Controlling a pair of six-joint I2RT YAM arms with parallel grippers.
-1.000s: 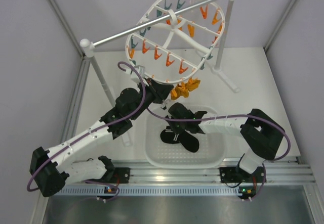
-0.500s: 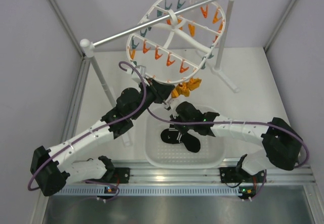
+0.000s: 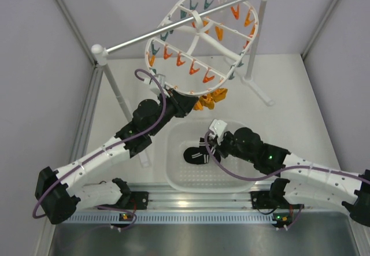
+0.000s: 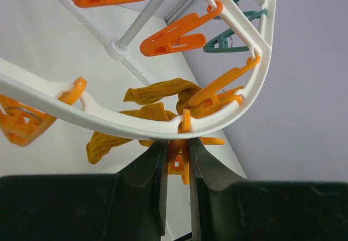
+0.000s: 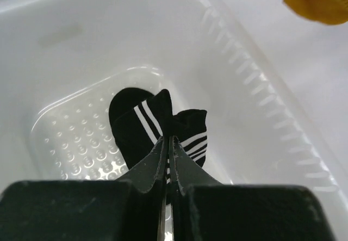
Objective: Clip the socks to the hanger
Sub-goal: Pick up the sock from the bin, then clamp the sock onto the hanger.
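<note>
Fingers (image 4: 153, 167) of the left gripper (image 4: 177, 148) are clamped on an orange clothespin (image 4: 178, 167) dangling from the drying hanger (image 4: 109, 117). Two mustard socks (image 4: 155, 93) hang clipped just behind it.

The right gripper (image 5: 167, 142) is pressed together, apparently pinching one of the two black striped socks (image 5: 130, 122), lifting it over the perforated basket (image 5: 261, 88). Light and limp, the sock will likely droop, so a hold near the cuff suits clipping.

From above, the basket sits below the hanger, which hangs on the silver rod (image 3: 173, 29).

White oval hanger (image 3: 199, 36) hangs tilted off the rod (image 3: 173, 28), and two mustard socks (image 3: 211, 100) are clipped at its lower rim (bunched together). One black striped sock (image 5: 157, 124) lies in the basket (image 3: 173, 178), another is being lifted by the right gripper.
</note>
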